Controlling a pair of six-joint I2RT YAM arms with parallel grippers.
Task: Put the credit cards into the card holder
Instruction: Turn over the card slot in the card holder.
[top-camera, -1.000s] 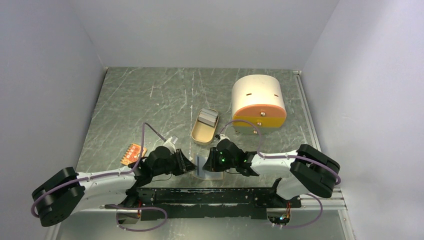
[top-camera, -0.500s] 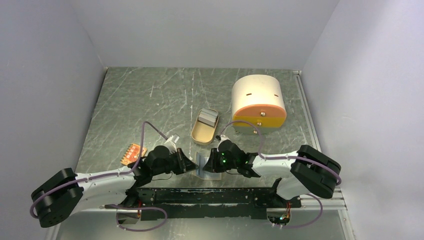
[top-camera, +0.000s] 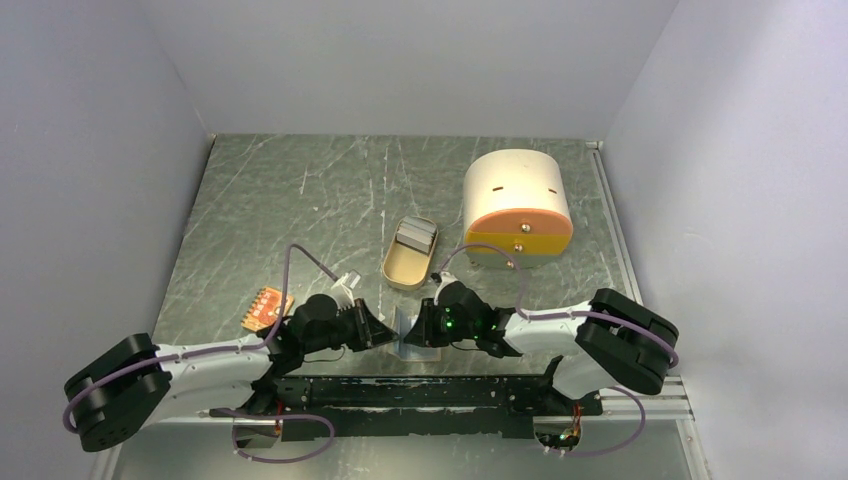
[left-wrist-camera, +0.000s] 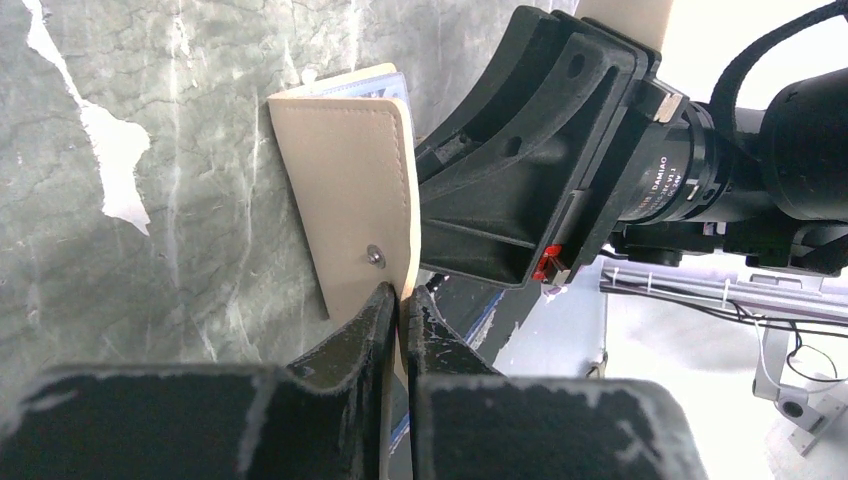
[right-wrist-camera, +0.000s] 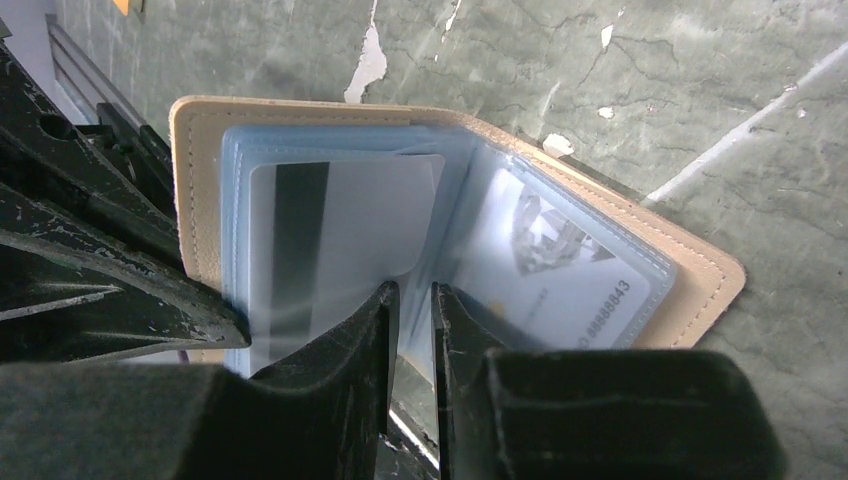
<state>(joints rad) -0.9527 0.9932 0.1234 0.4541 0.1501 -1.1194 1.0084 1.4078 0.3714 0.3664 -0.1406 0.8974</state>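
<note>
The left gripper has shut its jaws on the cover of the card holder, propping it open at six o'clock on the bench. The right gripper, at its three o'clock, holds nothing, jaws nearly together, beside the striped card in its sleeve.

pale lilac-grey walls close in on three sides. between them lies a grey-green table, its dull top streaked with white scratches and chipped patches. a pale rail runs along its right edge. the light is soft and even.
</note>
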